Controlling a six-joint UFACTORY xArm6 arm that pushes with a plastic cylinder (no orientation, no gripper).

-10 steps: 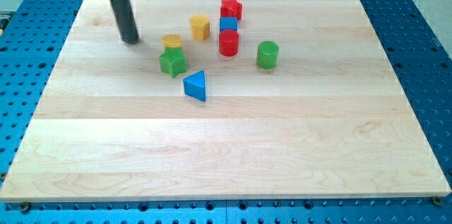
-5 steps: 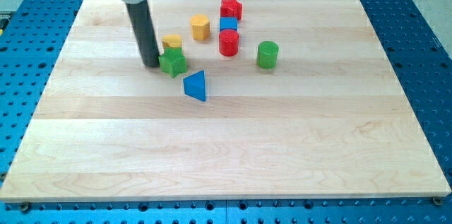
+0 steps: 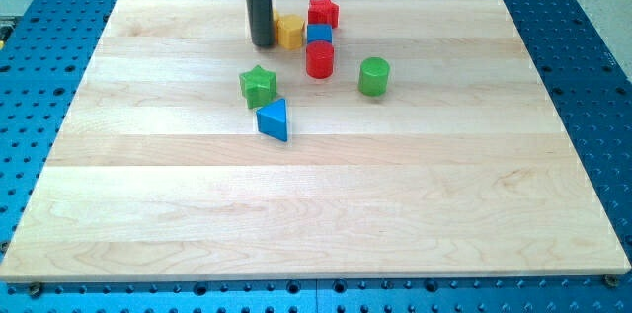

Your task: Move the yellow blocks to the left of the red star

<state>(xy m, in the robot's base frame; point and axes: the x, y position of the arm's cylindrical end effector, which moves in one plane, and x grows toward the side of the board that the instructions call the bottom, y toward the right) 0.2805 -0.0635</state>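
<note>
My tip (image 3: pixel 261 42) rests on the board near the view's top, touching the left side of a yellow block (image 3: pixel 290 33). A sliver of yellow shows just behind that block against the rod; I cannot tell whether it is the second yellow block. The red star (image 3: pixel 323 12) lies up and to the right of the yellow block. A blue cube (image 3: pixel 319 34) sits just below the star, to the right of the yellow block.
A red cylinder (image 3: pixel 319 60) stands below the blue cube. A green cylinder (image 3: pixel 374 76) is to its right. A green star (image 3: pixel 258 84) and a blue triangular block (image 3: pixel 274 119) lie below my tip. The wooden board (image 3: pixel 118 185) rests on a blue perforated table.
My tip swept from the view's left down to the green star, then up and right to the yellow block. The lower yellow block left its spot; the green star shifted slightly right.
</note>
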